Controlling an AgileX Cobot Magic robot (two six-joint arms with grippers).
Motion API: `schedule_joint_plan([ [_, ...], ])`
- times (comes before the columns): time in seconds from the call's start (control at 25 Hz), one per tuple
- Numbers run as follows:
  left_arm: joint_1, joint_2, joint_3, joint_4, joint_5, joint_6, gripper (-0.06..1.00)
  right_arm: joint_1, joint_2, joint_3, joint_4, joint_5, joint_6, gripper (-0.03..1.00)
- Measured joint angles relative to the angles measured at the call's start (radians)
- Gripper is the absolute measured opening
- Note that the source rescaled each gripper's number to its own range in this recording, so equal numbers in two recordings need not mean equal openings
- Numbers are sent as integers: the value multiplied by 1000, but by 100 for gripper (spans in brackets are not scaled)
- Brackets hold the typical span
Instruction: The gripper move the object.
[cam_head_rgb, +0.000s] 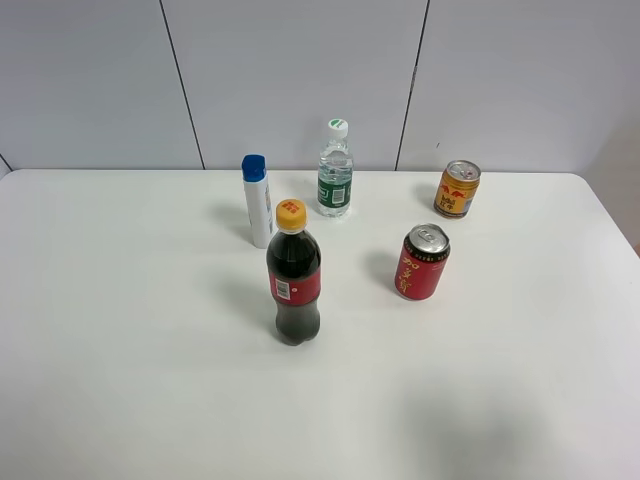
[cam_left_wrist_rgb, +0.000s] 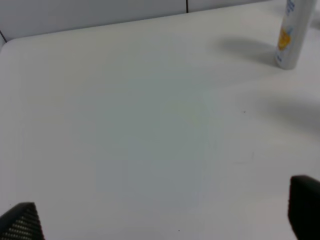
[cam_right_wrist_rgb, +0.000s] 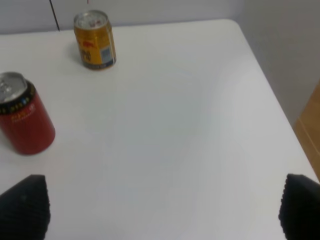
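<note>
The small clear water bottle (cam_head_rgb: 335, 168) with a dark green label and white cap stands upright at the back middle of the white table (cam_head_rgb: 130, 350). It shows in neither wrist view. Neither arm shows in the exterior high view. My left gripper (cam_left_wrist_rgb: 162, 212) is open, with only its two black fingertips (cam_left_wrist_rgb: 22, 223) at the picture's edge above bare table. My right gripper (cam_right_wrist_rgb: 160, 207) is open too, with its fingertips (cam_right_wrist_rgb: 25, 205) wide apart above bare table, near the red can.
A white tube with blue cap (cam_head_rgb: 257, 200) stands left of the water bottle; its lower part shows in the left wrist view (cam_left_wrist_rgb: 290, 35). A dark cola bottle with yellow cap (cam_head_rgb: 293, 273) stands in front. A red can (cam_head_rgb: 423, 262) (cam_right_wrist_rgb: 22, 120) and a gold can (cam_head_rgb: 457, 188) (cam_right_wrist_rgb: 95, 40) stand on the right.
</note>
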Motion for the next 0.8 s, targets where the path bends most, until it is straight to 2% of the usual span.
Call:
schedule_joint_plan([
  [0.8,0,0,0,0,0,0,100,0,0,26,3,22,0,81],
])
